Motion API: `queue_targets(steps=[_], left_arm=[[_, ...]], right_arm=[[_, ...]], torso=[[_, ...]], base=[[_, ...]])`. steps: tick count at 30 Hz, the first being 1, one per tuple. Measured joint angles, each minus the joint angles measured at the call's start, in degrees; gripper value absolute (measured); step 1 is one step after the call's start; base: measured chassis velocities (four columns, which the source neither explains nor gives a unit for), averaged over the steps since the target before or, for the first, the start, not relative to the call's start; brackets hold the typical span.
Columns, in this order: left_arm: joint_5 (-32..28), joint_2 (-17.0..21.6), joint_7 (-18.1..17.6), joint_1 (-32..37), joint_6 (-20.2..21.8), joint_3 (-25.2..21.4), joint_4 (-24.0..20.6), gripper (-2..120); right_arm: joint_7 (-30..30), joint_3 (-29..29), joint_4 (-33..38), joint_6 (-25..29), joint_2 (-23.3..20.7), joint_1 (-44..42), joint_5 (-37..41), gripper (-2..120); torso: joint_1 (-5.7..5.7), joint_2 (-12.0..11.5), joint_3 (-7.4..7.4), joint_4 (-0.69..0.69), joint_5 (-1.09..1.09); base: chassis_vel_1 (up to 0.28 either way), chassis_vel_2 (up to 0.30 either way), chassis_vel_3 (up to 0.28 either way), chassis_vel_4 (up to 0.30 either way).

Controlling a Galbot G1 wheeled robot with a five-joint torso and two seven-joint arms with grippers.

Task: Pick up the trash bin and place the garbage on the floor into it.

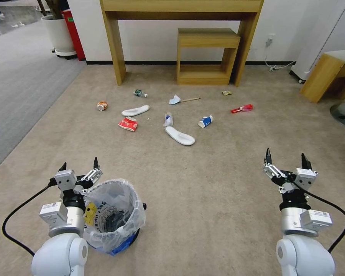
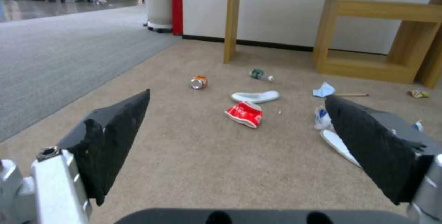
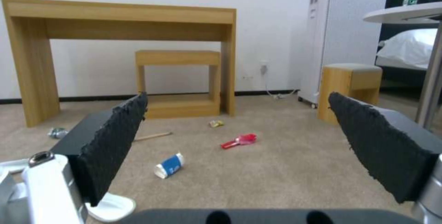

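Note:
The trash bin (image 1: 113,216), a small blue bin lined with a crinkled plastic bag, stands on the beige floor (image 1: 218,184) at lower left. My left gripper (image 1: 79,165) hovers open just beyond its rim, holding nothing. Out at lower right my right gripper (image 1: 286,157) is open and empty too. The garbage lies ahead: two white slippers (image 1: 135,110) (image 1: 179,135), an orange can (image 1: 102,105), a red packet (image 1: 128,124), a green-label bottle (image 1: 139,92), a blue-white cup (image 1: 205,121), a blue mask (image 1: 174,99) beside a wooden stick (image 1: 189,99), and a red wrapper (image 1: 242,109).
A wooden desk (image 1: 180,7) with a low shelf unit (image 1: 205,57) stands against the far wall. A wooden stool (image 1: 327,74) is at right, grey ribbed carpet (image 1: 19,84) at left, and a white planter (image 1: 59,36) at far left.

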Motion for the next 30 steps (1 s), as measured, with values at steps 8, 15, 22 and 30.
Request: queue_targets(steps=[8, 15, 22, 30], left_arm=[[0.11, 0.15, -0.02, -0.14, 0.46, 0.02, 0.03, 100], [0.36, 0.03, -0.02, -0.20, 0.49, 0.08, 0.31, 100], [1.11, 0.16, -0.67, 0.13, 1.66, -0.09, 0.09, 99], [-0.28, 1.36, -2.22, 0.53, 3.85, -0.28, -0.38, 99]], right_arm=[[0.22, -0.02, -0.11, -0.02, -0.43, 0.14, 0.46, 100], [0.29, -0.05, -0.47, -0.06, -0.45, 0.44, 0.50, 100], [0.88, -0.41, -1.25, 1.32, -0.43, 0.58, 0.72, 100], [0.63, -0.17, -1.08, 1.13, -1.44, 0.35, 1.70, 100]], torso=[[-0.01, 0.00, 0.00, 0.00, 0.00], [0.00, 0.00, 0.00, 0.00, 0.00], [0.00, 0.00, 0.00, 0.00, 0.00], [0.00, 0.00, 0.00, 0.00, -0.01]], base=[[-0.030, 0.030, 0.024, -0.033], [-0.048, 0.062, 0.047, -0.049], [-0.005, 0.008, 0.005, -0.004], [0.000, 0.000, 0.000, 0.000]])
